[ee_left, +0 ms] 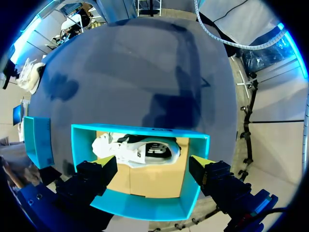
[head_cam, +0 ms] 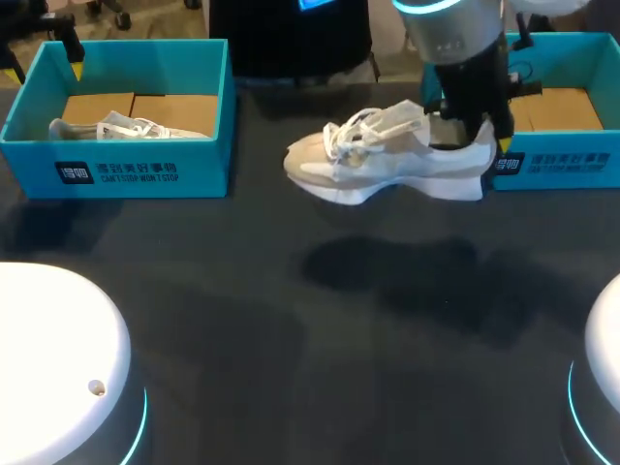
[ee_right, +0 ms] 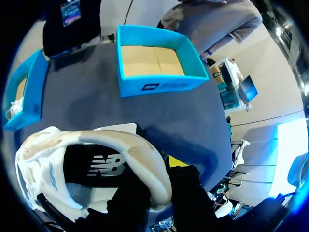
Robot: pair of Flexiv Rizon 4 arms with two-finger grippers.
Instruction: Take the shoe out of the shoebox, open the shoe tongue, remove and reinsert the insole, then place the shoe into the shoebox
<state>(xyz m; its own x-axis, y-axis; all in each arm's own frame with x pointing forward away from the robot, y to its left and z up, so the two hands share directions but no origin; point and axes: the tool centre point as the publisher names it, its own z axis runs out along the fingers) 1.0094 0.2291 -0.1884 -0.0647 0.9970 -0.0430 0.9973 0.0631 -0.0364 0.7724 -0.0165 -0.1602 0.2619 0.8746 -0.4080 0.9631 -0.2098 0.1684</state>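
Observation:
A white and beige shoe hangs above the middle of the dark table, toe pointing left. My right gripper is shut on its heel. In the right wrist view the heel collar sits between the fingers, one yellow tip outside and the other finger inside the shoe. The right shoebox behind it shows only its cardboard floor. My left gripper hovers open over the left shoebox, its fingers wide apart above a second white shoe lying inside.
Both blue boxes stand along the table's far edge, left box and right box. The hanging shoe casts a shadow on the table. Two white round arm bases occupy the near corners.

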